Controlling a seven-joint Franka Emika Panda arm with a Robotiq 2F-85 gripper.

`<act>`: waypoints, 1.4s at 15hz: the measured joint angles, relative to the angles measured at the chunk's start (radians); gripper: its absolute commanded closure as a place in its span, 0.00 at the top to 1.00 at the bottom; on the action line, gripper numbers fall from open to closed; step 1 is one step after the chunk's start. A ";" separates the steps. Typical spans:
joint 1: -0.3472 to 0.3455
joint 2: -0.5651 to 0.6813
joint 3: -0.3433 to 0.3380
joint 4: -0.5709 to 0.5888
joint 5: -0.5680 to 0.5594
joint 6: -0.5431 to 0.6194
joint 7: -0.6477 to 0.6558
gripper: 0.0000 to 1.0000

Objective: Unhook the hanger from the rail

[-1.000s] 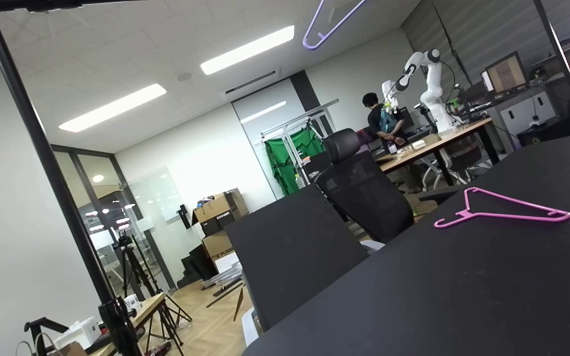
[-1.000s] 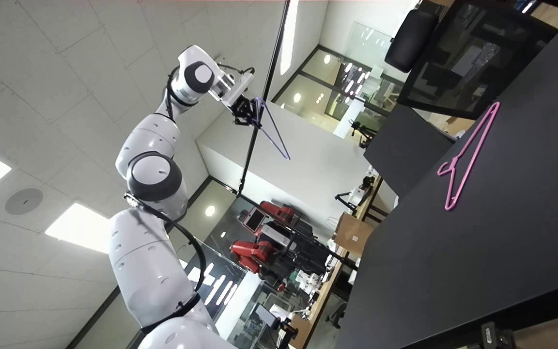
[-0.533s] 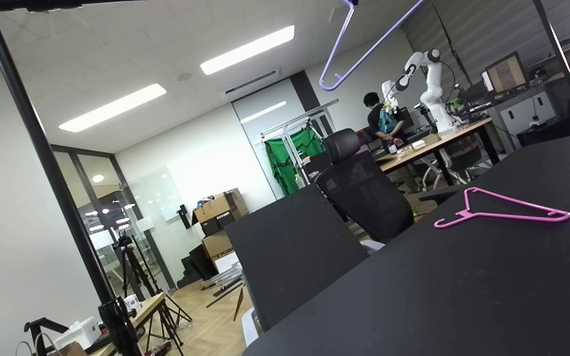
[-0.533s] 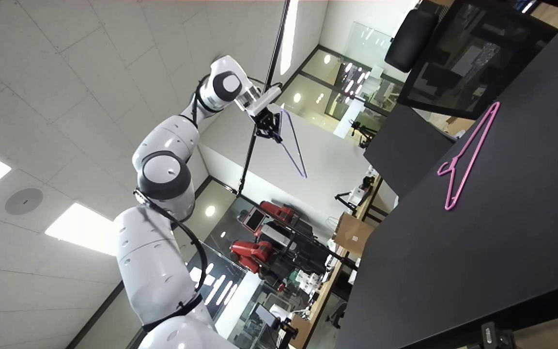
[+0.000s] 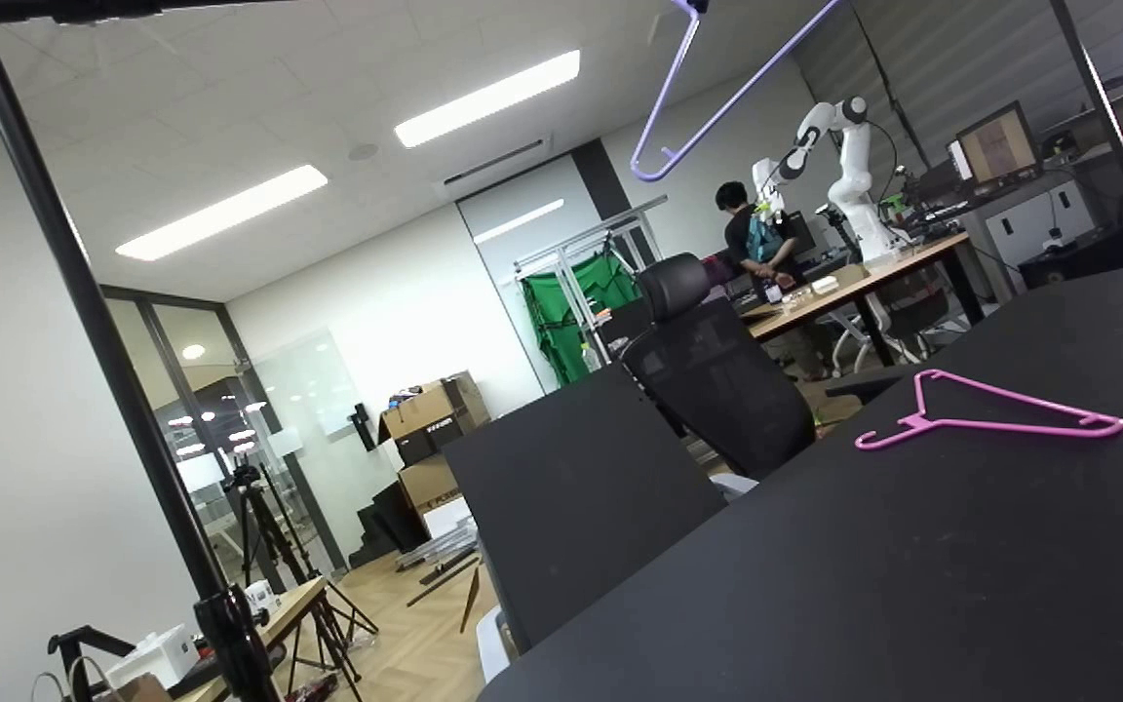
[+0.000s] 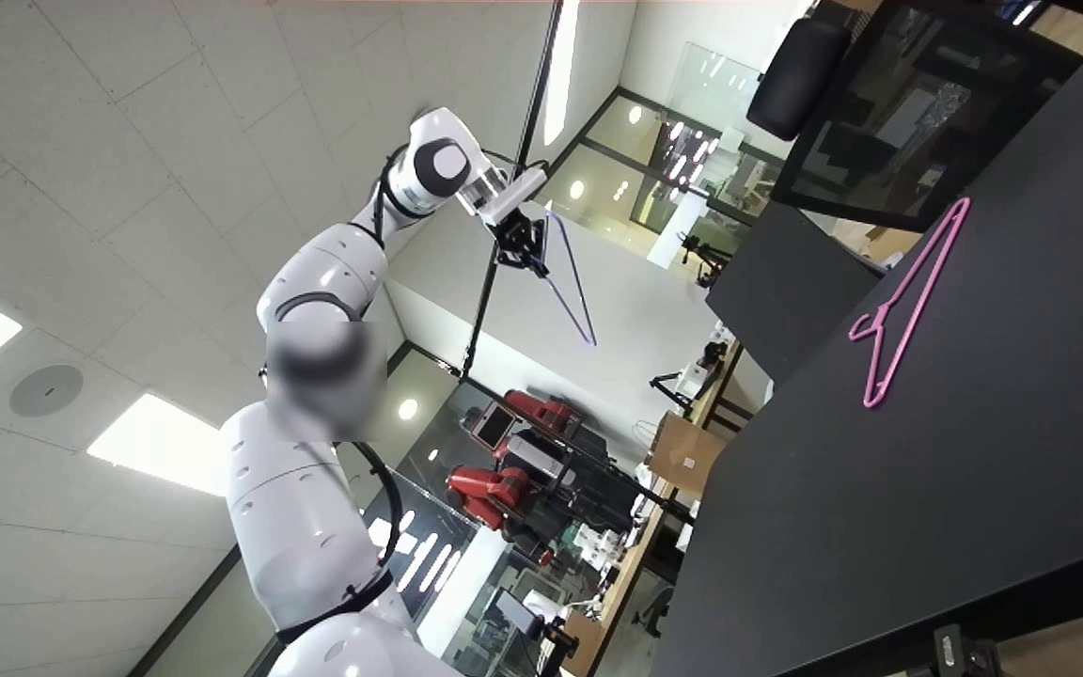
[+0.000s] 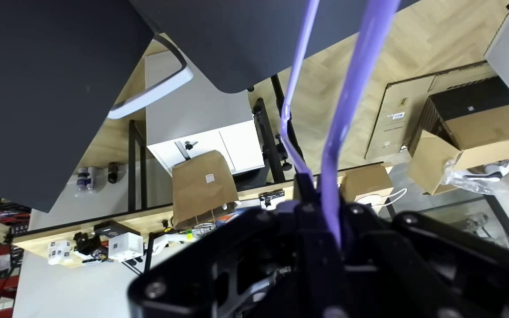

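Black claw (image 7: 330, 196), narrow gap, pinching the lavender hanger (image 7: 356, 84), pink hanger (image 5: 1020, 426) lying on the dark table (image 5: 912, 565)

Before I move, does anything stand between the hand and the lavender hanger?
Nothing visible: in the wrist view the hand is closed on the lavender hanger. Whether it fully clears the rail, I cannot tell.

Lavender hanger (image 5: 752, 89) now lower and further right in both exterior views vs a second ago; in an exterior view gripper (image 6: 536, 259) likewise shifted, nearer frame centre.
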 measured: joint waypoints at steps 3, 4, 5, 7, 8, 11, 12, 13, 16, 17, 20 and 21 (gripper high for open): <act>0.000 0.000 0.000 0.000 0.000 0.000 0.000 0.02; 0.000 0.000 0.000 0.000 0.000 0.000 0.000 0.02; 0.000 0.001 0.000 0.000 0.000 0.000 0.000 0.02; 0.001 0.004 0.000 -0.018 0.000 0.032 -0.005 0.02; 0.002 0.005 0.000 -0.043 0.001 0.068 -0.015 0.02; 0.006 0.006 0.001 -0.167 0.025 0.193 -0.068 0.02; 0.007 0.006 0.003 -0.222 0.039 0.240 -0.091 0.02; 0.010 0.006 0.004 -0.281 0.052 0.290 -0.114 0.02; 0.028 0.008 0.006 -0.465 0.089 0.436 -0.173 0.02; 0.037 0.009 0.005 -0.527 0.099 0.482 -0.188 0.02; 0.069 0.016 -0.002 -0.684 0.100 0.584 -0.195 0.06; 0.075 0.019 -0.003 -0.708 0.100 0.598 -0.195 0.06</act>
